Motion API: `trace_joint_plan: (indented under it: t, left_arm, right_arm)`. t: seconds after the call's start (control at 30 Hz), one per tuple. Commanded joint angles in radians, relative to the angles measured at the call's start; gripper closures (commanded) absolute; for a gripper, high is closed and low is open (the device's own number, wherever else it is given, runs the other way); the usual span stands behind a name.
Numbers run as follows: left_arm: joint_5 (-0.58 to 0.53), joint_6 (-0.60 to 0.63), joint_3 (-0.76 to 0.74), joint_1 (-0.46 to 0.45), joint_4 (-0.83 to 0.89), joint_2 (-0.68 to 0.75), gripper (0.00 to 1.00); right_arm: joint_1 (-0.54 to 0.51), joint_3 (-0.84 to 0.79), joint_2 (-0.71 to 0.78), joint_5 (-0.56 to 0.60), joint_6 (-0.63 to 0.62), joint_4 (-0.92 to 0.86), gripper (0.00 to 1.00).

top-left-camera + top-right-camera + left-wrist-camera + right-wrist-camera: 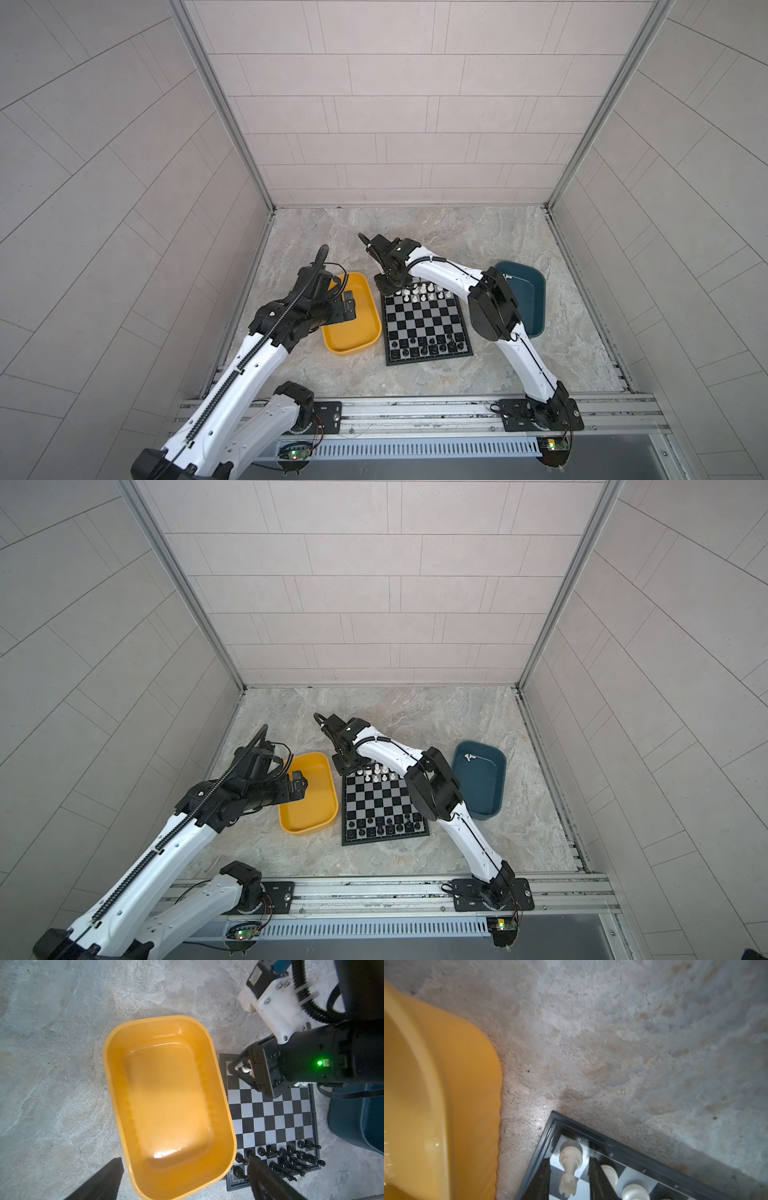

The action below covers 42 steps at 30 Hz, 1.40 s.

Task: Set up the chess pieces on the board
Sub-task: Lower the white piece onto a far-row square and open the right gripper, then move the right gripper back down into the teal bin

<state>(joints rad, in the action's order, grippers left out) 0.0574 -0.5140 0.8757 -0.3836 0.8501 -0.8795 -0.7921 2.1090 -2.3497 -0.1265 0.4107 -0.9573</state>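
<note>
The board [426,322] lies in the middle of the marble table, seen in both top views. White chess pieces [424,293] stand along its far rows and black ones [428,345] along its near rows. My right gripper [569,1162] is down at the board's far left corner. It is open, its fingers on either side of a white rook [570,1157] that stands on the corner square, with a gap on each side. My left gripper [186,1159] hangs open over the yellow tray [108,1064], holding nothing.
The yellow tray [353,345] lies just left of the board. A dark blue bin [482,787] right of the board holds a white piece [469,757]. The right arm's elbow [492,307] hangs over the board's right edge. Walls enclose the table.
</note>
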Motion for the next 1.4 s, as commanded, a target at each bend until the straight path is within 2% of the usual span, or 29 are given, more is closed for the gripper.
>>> trace_joint_plan:
  t: [0.0, 0.13, 0.23, 0.3, 0.4, 0.5, 0.6, 0.67, 0.8, 1.0, 1.37]
  left_arm:
    - [0.004, 0.018, -0.003, 0.009, -0.001, 0.006, 0.0]
    - [0.039, 0.033, 0.005, 0.014, -0.032, -0.004, 0.0]
    - [0.14, 0.066, 0.036, 0.014, -0.076, -0.04, 0.0]
    - [0.226, 0.091, 0.07, 0.011, -0.127, -0.081, 0.01]
    - [0.28, 0.102, 0.142, -0.022, -0.162, -0.182, 0.03]
    - [0.322, 0.108, 0.211, -0.086, -0.194, -0.297, 0.05]
    - [0.341, 0.109, 0.284, -0.156, -0.22, -0.394, 0.05]
    - [0.345, 0.114, 0.325, -0.189, -0.229, -0.449, 0.06]
    - [0.365, 0.12, 0.369, -0.215, -0.233, -0.521, 0.06]
    - [0.367, 0.129, 0.346, -0.215, -0.247, -0.528, 0.06]
    - [0.328, 0.152, 0.301, -0.213, -0.247, -0.519, 0.06]
  right_arm:
    - [-0.001, 0.069, 0.05, 0.012, 0.007, -0.047, 0.63]
    - [0.05, 0.096, 0.167, 0.004, 0.026, -0.057, 0.57]
    - [0.141, -0.005, 0.333, 0.043, 0.042, -0.046, 0.54]
    - [0.238, -0.157, 0.476, 0.077, 0.076, -0.015, 0.54]
    - [0.42, -0.431, 0.673, 0.065, 0.114, 0.078, 0.55]
    - [0.61, -0.708, 0.828, 0.04, 0.156, 0.209, 0.62]
    - [0.745, -0.885, 0.907, 0.068, 0.141, 0.284, 0.65]
    - [0.78, -0.933, 0.908, 0.11, 0.106, 0.292, 0.65]
    - [0.786, -0.971, 0.838, 0.163, 0.036, 0.355, 0.66]
    - [0.783, -0.813, 0.595, 0.178, -0.04, 0.267, 0.7]
    - [0.766, -0.769, 0.443, 0.142, -0.114, 0.286, 0.7]
